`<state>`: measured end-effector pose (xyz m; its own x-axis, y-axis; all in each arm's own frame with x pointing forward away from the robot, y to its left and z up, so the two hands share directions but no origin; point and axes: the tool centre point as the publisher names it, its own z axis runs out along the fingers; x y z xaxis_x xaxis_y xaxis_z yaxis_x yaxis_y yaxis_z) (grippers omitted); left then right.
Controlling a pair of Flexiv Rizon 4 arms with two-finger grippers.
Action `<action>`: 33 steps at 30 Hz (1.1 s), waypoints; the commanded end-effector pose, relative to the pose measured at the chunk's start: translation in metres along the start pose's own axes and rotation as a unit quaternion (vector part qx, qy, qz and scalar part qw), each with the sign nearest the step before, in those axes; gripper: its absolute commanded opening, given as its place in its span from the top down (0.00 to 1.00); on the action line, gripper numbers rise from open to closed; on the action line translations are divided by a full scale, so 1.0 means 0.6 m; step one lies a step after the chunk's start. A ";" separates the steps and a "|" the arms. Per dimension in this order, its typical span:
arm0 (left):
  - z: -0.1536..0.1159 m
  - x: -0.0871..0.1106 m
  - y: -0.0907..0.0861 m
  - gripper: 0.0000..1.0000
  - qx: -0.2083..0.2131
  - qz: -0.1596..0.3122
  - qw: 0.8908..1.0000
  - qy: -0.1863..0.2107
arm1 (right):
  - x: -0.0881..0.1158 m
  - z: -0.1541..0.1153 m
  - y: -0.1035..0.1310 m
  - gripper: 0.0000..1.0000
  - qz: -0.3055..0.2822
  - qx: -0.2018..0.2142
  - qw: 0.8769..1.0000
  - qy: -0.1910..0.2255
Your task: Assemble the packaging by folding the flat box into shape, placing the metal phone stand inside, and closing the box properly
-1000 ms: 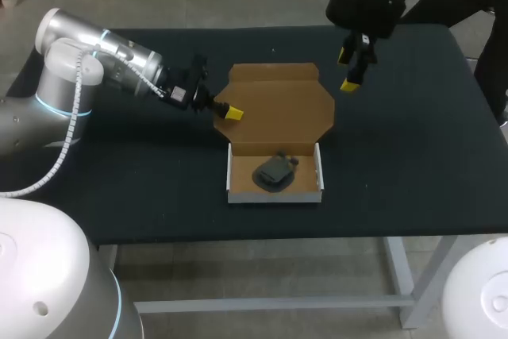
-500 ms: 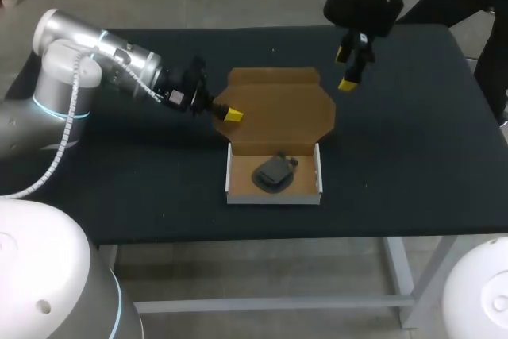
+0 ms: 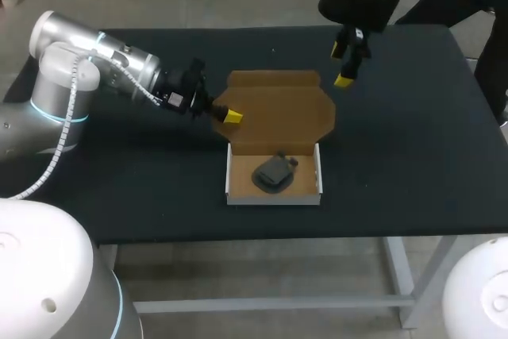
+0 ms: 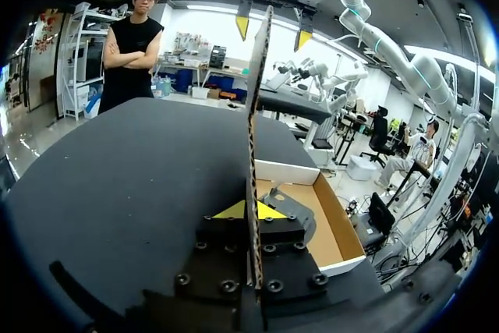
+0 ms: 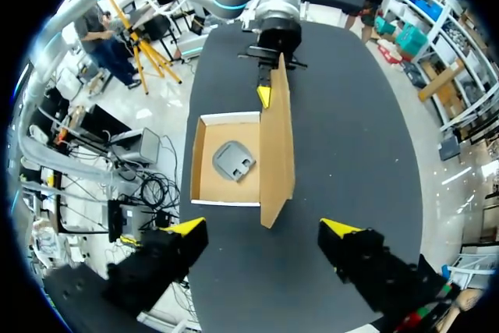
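Note:
The box base (image 3: 235, 174) has white walls and a brown inside, and it lies open near the table's front. A dark grey phone stand (image 3: 275, 172) rests in it. The brown lid (image 3: 278, 105) stands tilted up behind the base. My left gripper (image 3: 231, 117) is shut on the lid's left edge. In the left wrist view the lid (image 4: 255, 99) runs edge-on between the yellow tips of that gripper (image 4: 251, 210), with the stand (image 4: 295, 220) beside it. My right gripper (image 3: 346, 65) hangs open above the lid's far right corner. In the right wrist view it (image 5: 263, 228) spreads wide over the lid (image 5: 277, 142), base (image 5: 204, 163) and stand (image 5: 232, 160).
The black table (image 3: 119, 164) carries nothing else. Its front edge runs close below the box base. My left arm (image 3: 103, 65) lies across the table's left part.
My right gripper has moved slightly back and left, staying open. The lid has tipped up a little in the left gripper's hold.

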<state>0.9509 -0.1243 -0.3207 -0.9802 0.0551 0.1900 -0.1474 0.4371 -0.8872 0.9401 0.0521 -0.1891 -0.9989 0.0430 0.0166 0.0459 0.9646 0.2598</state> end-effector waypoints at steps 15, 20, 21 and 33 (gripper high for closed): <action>0.001 0.020 0.010 1.00 -0.001 0.039 0.998 -0.049 | -0.004 -0.003 0.037 0.00 -0.014 0.010 1.000 0.002; -0.001 0.029 0.009 1.00 -0.006 0.053 0.996 -0.078 | -0.005 -0.003 0.044 0.00 -0.016 0.012 1.000 0.003; -0.001 0.032 0.008 1.00 -0.005 0.057 0.995 -0.080 | -0.005 -0.003 0.045 0.00 -0.017 0.012 1.000 0.003; -0.001 0.047 -0.002 1.00 -0.015 0.072 0.991 -0.114 | -0.005 -0.001 0.050 0.00 -0.018 0.013 1.000 0.006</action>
<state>0.9310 -0.1230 -0.3167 -0.9987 -0.0484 -0.0179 -0.0065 0.4624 -0.8866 0.9438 0.0801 -0.1822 -0.9999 0.0056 0.0131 0.0086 0.9709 0.2394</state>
